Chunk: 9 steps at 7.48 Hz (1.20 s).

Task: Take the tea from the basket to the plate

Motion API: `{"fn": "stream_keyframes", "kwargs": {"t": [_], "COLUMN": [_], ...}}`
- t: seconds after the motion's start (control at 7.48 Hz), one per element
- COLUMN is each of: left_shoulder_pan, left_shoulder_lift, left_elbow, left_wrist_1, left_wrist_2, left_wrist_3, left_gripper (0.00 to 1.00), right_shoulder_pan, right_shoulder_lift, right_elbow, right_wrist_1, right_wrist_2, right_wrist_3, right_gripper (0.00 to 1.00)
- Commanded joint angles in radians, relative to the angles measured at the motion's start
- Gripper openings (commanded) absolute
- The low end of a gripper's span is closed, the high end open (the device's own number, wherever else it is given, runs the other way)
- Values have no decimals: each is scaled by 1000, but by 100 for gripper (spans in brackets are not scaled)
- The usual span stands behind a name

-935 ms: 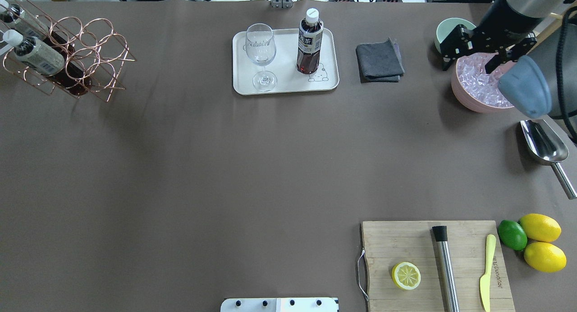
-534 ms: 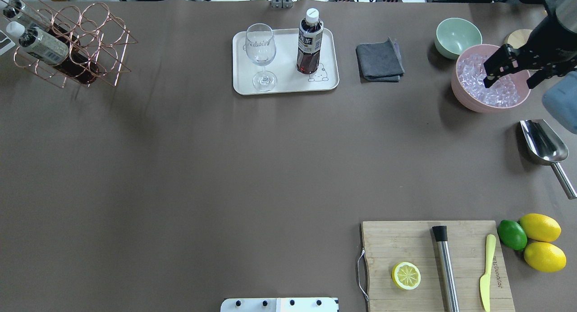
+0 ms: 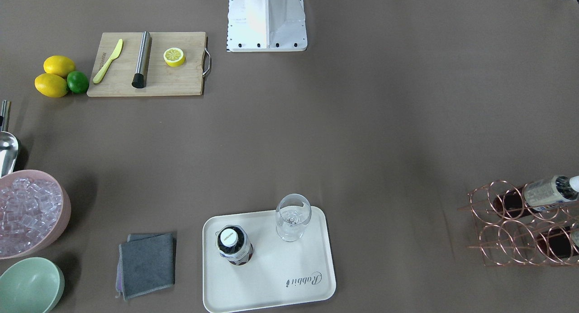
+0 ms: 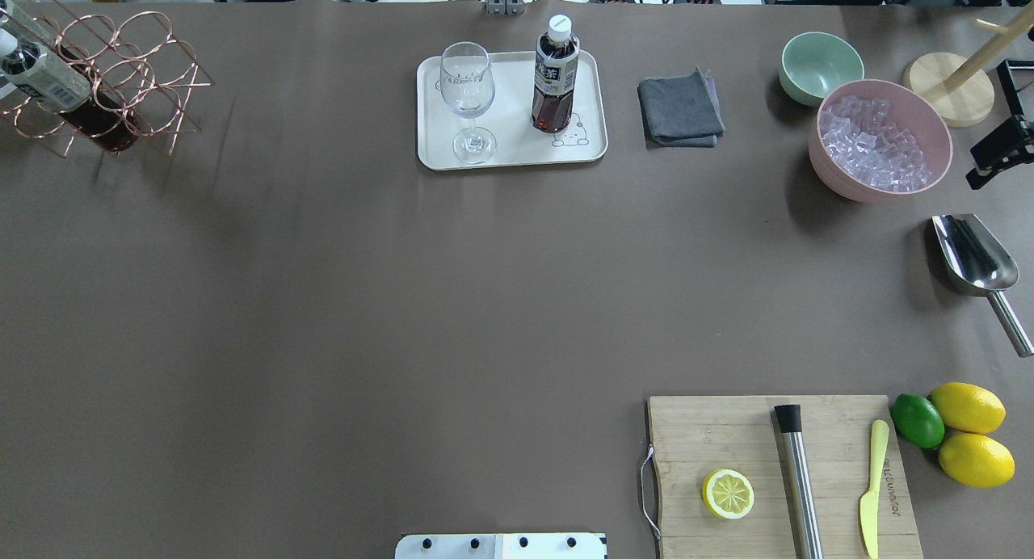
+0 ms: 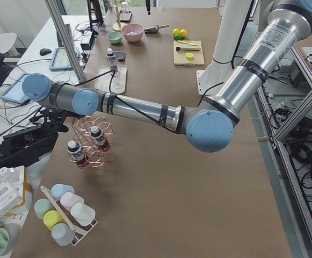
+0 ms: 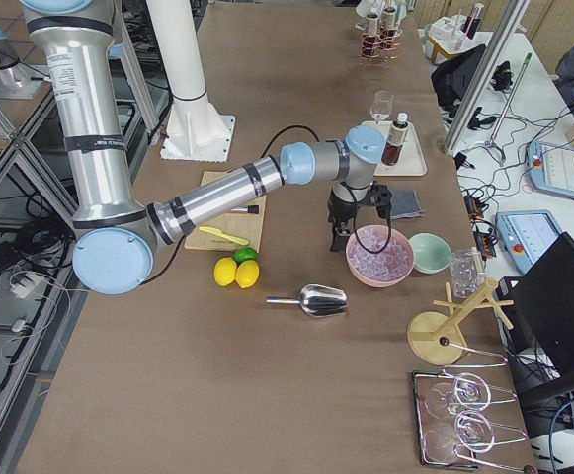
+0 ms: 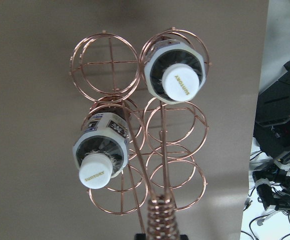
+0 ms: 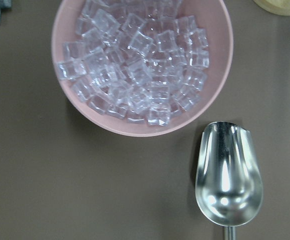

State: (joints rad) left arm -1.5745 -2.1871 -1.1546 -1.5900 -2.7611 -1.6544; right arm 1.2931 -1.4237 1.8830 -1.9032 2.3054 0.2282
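One tea bottle [image 4: 555, 74] stands upright on the cream plate [image 4: 517, 153], next to a clear glass [image 4: 466, 90]. It also shows in the front view [image 3: 234, 246] on the plate [image 3: 271, 286]. The copper wire basket [image 4: 121, 74] hangs tilted at the table's far left and holds two more tea bottles [image 7: 177, 75] [image 7: 102, 157]. My left gripper [image 5: 64, 117] holds the basket by its coiled handle [image 7: 159, 220]; its fingers are mostly hidden. My right gripper [image 4: 1002, 151] is open and empty at the right edge, beside the ice bowl.
A pink bowl of ice [image 4: 880, 139], a mint bowl [image 4: 820, 62] and a grey cloth [image 4: 680, 108] lie at the back right. A metal scoop [image 4: 973, 256] lies at the right. A cutting board [image 4: 775, 470] with half a lemon, a muddler and a knife is at the front right, with lemons and a lime [image 4: 961, 430].
The basket has moved left with my left gripper, toward the table's left edge. My right gripper has moved right, from over the ice bowl to the view's edge.
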Motion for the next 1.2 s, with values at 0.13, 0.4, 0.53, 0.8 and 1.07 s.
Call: {"fn": "stream_keyframes", "kwargs": {"t": [0.13,0.4,0.53,0.8,1.07], "left_shoulder_pan": [-4,2,5,14,25], "left_shoulder_lift": [-48,-60,-59,-51,-51], "left_elbow": [76,108,111,142,168], "left_wrist_1": [-2,-8,-22,-65,-96], "left_wrist_2": [0,3,6,9,21], "left_wrist_3": [-4,4,4,5,5], "left_gripper": [0,0,0,0,0], "right_shoulder_pan": [135,231,253,270,291], "right_shoulder_lift": [-132,-141,-152,-175,-175], "right_elbow": [-28,-122,-131,-159,-202], "right_wrist_1": [6,6,6,7,77], "right_wrist_2": [5,8,2,-17,-14], "right_wrist_3": [-206,-424,-456,-598,-575], "right_gripper": [99,99,99,99,99]}}
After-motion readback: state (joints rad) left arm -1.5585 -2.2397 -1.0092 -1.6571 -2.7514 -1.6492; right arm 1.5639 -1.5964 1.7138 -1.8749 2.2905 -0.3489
